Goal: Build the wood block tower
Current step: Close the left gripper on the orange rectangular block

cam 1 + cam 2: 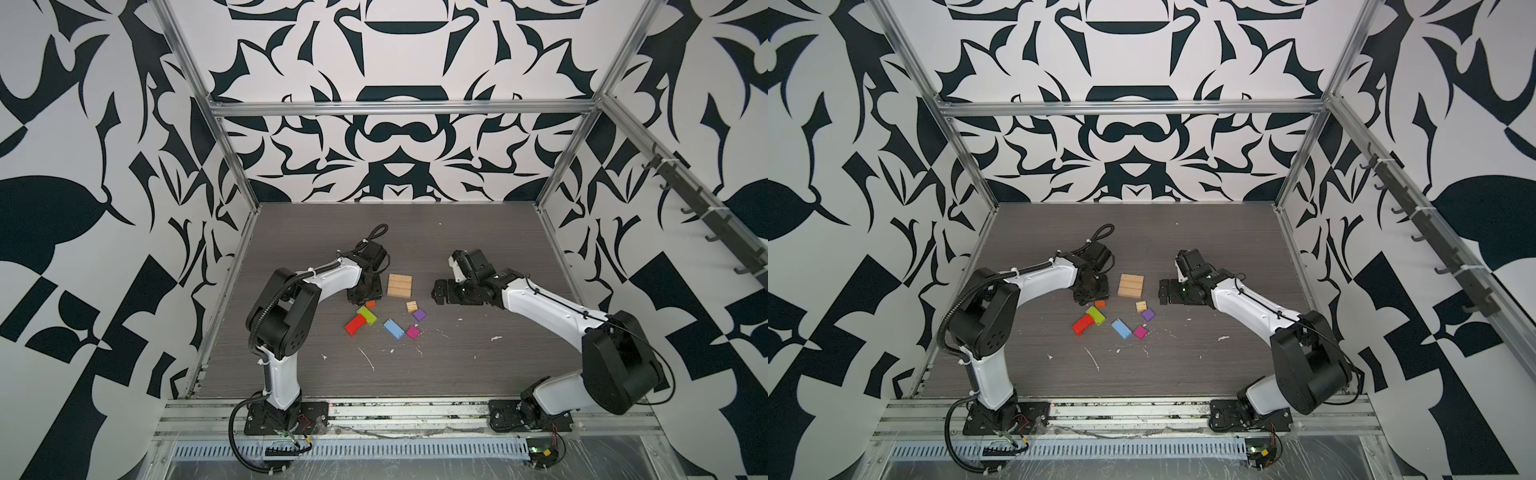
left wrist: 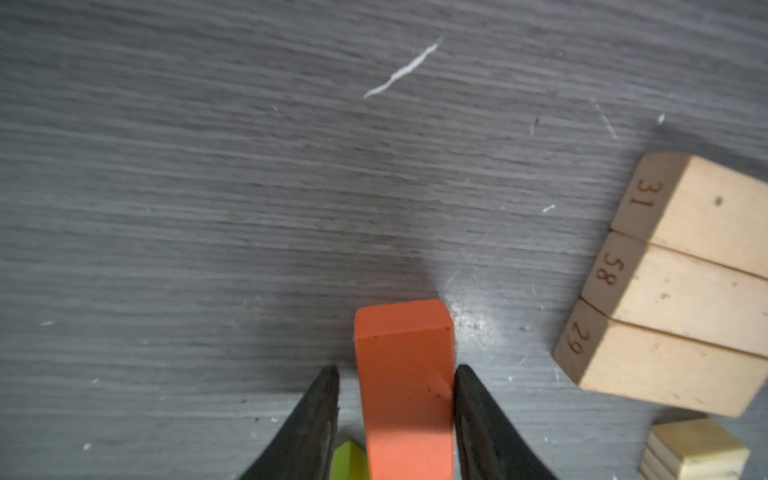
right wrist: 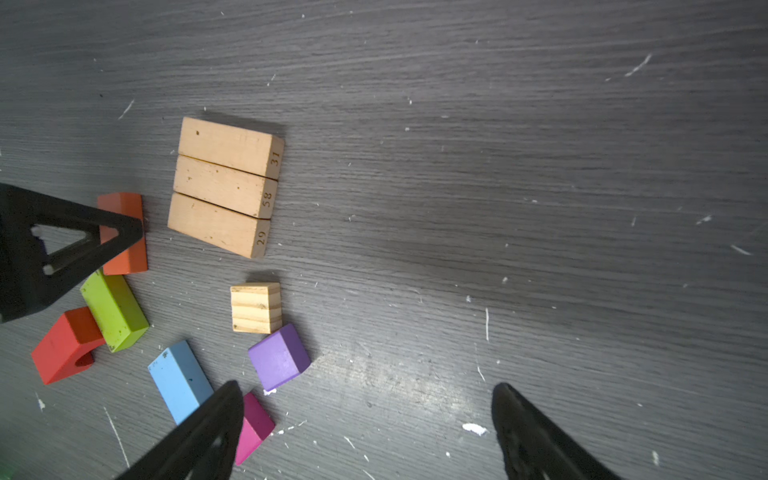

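The tabletop [image 3: 498, 166] is matt, scuffed wood-grain. The tan oblongs [image 3: 224, 185] are bare wood; the orange block [image 2: 405, 395] has smooth matt paint.

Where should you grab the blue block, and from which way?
Pinch the blue block across its two long sides, near the middle, coming straight down from above. It lies flat on the table, so the top is open; it is narrow that way, and bare table runs along both long sides. The magenta cube crowds one end.
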Action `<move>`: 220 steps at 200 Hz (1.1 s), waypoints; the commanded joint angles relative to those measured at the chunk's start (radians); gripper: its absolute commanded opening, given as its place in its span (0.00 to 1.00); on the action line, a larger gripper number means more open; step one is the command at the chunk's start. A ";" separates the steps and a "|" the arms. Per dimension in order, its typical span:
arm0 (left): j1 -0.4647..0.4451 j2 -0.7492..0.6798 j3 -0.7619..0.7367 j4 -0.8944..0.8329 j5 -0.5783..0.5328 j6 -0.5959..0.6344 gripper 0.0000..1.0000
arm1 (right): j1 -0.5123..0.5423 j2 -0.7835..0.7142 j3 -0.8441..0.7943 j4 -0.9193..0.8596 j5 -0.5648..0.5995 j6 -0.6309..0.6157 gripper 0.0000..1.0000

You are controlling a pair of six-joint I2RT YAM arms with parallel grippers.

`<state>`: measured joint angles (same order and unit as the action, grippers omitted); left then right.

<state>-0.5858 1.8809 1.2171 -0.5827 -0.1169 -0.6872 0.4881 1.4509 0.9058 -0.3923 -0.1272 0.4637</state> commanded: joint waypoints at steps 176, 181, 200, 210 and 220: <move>-0.008 -0.043 0.011 -0.012 0.000 0.029 0.30 | 0.007 -0.041 0.029 -0.007 0.008 -0.006 0.96; -0.008 -0.045 0.013 -0.014 0.001 0.031 0.30 | 0.007 -0.044 0.027 -0.002 0.004 -0.008 0.96; -0.008 -0.053 0.022 -0.013 0.013 0.044 0.29 | 0.007 -0.059 0.017 0.012 -0.005 -0.011 0.96; -0.008 -0.059 0.025 -0.011 0.018 0.050 0.29 | 0.007 -0.069 0.009 0.021 -0.012 -0.012 0.96; -0.008 -0.067 0.028 -0.006 0.025 0.059 0.29 | 0.007 -0.082 0.001 0.037 -0.023 -0.016 0.96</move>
<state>-0.5896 1.8606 1.2247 -0.5819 -0.1131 -0.6529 0.4889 1.4231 0.9123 -0.3904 -0.1299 0.4633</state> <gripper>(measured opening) 0.337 0.960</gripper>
